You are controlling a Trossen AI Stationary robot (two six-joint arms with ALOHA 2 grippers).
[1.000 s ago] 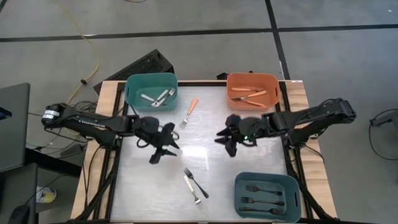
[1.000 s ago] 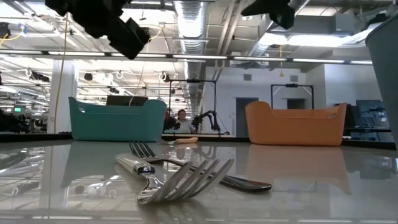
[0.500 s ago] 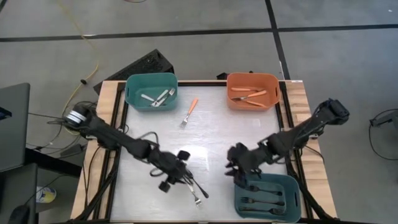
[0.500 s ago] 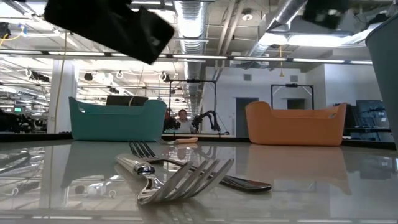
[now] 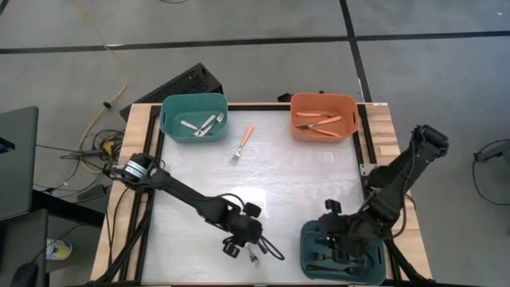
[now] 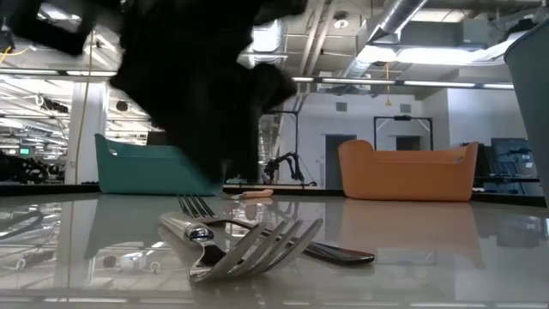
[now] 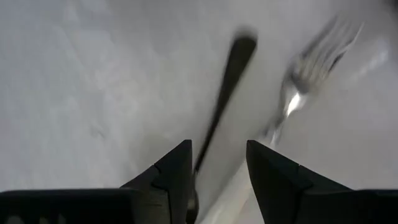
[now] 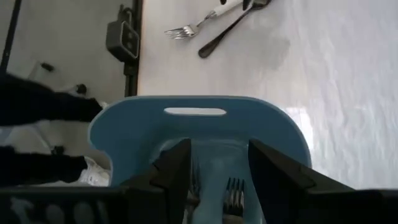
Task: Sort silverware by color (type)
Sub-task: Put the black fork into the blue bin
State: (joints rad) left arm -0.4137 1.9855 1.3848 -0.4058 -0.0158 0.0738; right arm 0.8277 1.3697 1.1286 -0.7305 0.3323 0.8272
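Note:
A black fork (image 7: 227, 81) and a white-handled fork (image 7: 308, 68) lie crossed on the table near its near edge (image 5: 256, 253). My left gripper (image 5: 247, 244) is low over them and open. Its fingers (image 7: 217, 149) stand on either side of the black fork's handle, and no touch shows. My right gripper (image 5: 335, 237) is open and empty above the left end of the blue bin (image 5: 368, 239), which holds black forks (image 8: 233, 193). An orange-handled fork (image 5: 243, 142) lies on the table at the far side.
A teal bin (image 5: 194, 115) with white-handled forks stands at the far left. An orange bin (image 5: 323, 115) with orange forks stands at the far right. The white table top (image 5: 303, 175) lies bare between the bins. The low view shows the crossed forks (image 6: 249, 245) close up.
My left gripper has gone from the table's middle toward the near edge and down onto the crossed forks. My right gripper has gone from the middle toward the near right corner and now stands over the blue bin. The forks on the table have not moved.

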